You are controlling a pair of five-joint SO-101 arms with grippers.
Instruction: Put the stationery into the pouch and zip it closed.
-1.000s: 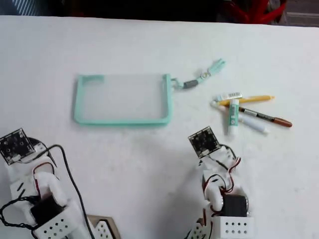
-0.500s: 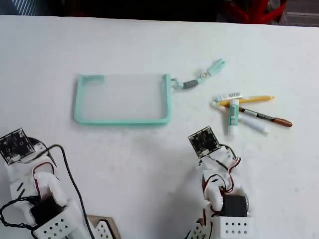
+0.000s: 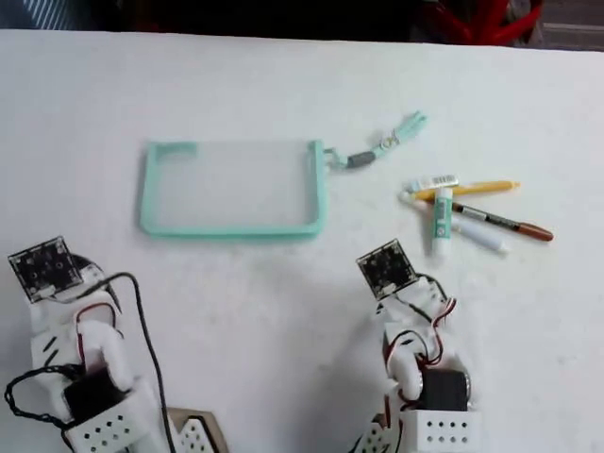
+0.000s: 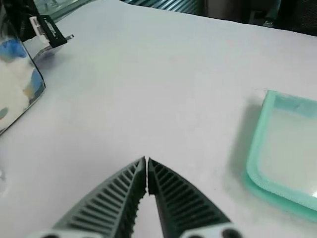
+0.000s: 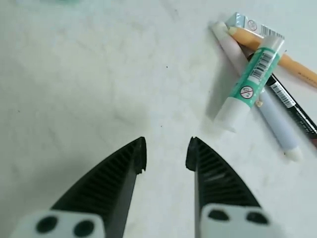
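Left gripper [image 4: 147, 166]: fingers pressed together, tips meeting, nothing between them. It sits over bare table [image 3: 283, 85] at the front left. The pouch [image 3: 233, 191], clear with a mint-green border, lies flat ahead of this gripper and off to its right, apart from the tips. Two green corners of the pouch appear in the left wrist view. A zip pull [image 3: 361, 159] with a green cord sticks out from the pouch's far right corner. Whether the zip is open cannot be told.

Right gripper [image 5: 166, 148]: fingers parted by a narrow gap, holding nothing, above bare table. The stationery lies in a loose pile ahead of it and to its right, near the tips but not touching them. Closest is a glue stick [image 5: 250, 82] with a green label, its white cap toward the gripper. It lies across a white pen [image 5: 280, 131], a yellow pen [image 5: 292, 67] and a black pen [image 5: 294, 109]. In the high view the pile sits to the right of the pouch, apart from it. All five items are on the table, outside the pouch.
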